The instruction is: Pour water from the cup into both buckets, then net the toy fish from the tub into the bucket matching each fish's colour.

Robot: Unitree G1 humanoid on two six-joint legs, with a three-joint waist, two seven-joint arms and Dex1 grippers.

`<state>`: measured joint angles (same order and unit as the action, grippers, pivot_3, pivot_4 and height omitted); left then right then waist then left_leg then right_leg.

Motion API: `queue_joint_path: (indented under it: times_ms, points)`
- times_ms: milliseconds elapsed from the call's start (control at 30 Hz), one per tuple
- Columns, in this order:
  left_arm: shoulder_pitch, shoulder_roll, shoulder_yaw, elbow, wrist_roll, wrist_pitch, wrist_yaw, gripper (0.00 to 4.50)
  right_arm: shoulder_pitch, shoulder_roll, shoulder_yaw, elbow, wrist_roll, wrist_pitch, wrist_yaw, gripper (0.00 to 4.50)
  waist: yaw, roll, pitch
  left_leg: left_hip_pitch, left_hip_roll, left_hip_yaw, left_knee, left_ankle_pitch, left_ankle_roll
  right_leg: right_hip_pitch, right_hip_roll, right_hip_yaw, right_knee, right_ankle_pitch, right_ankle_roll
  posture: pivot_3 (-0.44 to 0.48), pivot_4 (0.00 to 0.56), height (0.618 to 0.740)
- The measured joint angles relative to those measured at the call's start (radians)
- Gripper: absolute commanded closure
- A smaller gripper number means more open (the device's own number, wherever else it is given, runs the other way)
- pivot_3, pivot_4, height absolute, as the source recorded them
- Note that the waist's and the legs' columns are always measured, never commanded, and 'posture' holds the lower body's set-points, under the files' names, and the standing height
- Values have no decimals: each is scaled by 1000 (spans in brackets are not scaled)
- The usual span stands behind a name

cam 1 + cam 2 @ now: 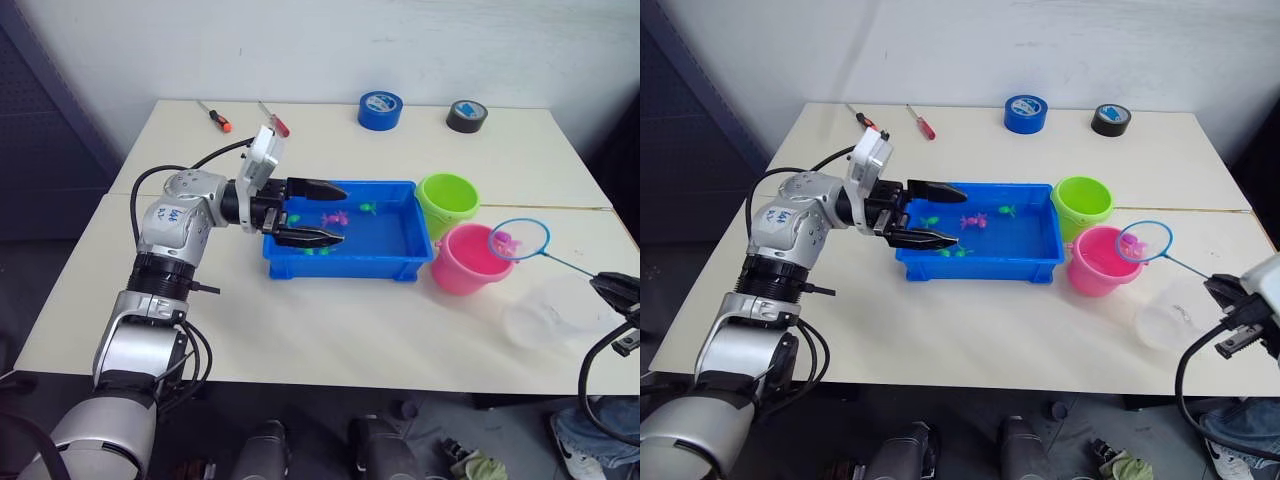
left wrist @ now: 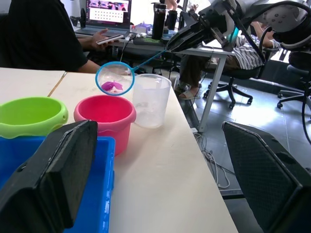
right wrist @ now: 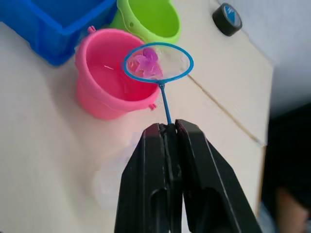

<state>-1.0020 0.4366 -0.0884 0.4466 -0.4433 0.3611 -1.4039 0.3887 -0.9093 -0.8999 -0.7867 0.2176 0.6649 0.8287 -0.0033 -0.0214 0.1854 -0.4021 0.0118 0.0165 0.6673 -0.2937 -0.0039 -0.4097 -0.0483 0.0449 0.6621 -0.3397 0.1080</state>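
The blue tub point(image 1: 340, 262) sits mid-table with pink toy fish point(image 1: 333, 217) and green toy fish point(image 1: 368, 208) inside. To its right stand the lime green bucket point(image 1: 447, 200) and the pink bucket point(image 1: 468, 262). My left gripper point(image 1: 343, 213) hangs open over the tub's left end, holding nothing. At the right edge my right gripper point(image 3: 167, 127) is shut on the thin handle of the net point(image 1: 519, 239). The hoop hovers over the pink bucket's right rim with a pink fish point(image 3: 147, 63) in it. The clear cup point(image 1: 548, 312) stands upright right of the pink bucket.
A blue tape roll point(image 1: 380, 109) and a black tape roll point(image 1: 466, 116) lie at the table's back edge, and two screwdrivers point(image 1: 215, 117) lie at the back left. A person point(image 2: 43, 39) sits at a desk beyond the table in the left wrist view.
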Motion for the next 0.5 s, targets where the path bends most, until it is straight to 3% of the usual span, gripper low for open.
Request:
queue_joint_path:
  times_ms: [200, 500]
  points:
    - [0, 0, 0, 2, 5, -2, -8, 29, 105, -88, 84, 96, -291, -363, -8, 4500, 2, 0, 0, 0, 0, 1, 0, 0, 0, 0, 3, 8, -1, 0, 1, 0, 150, 740]
    - [0, 1, 1, 2, 11, 10, -5, 29, 67, -156, 113, 252, -565, -781, -51, 4500, 0, 0, 0, 2, 1, 5, 0, 1, -1, 0, 5, 12, -1, 1, 1, 0, 150, 740]
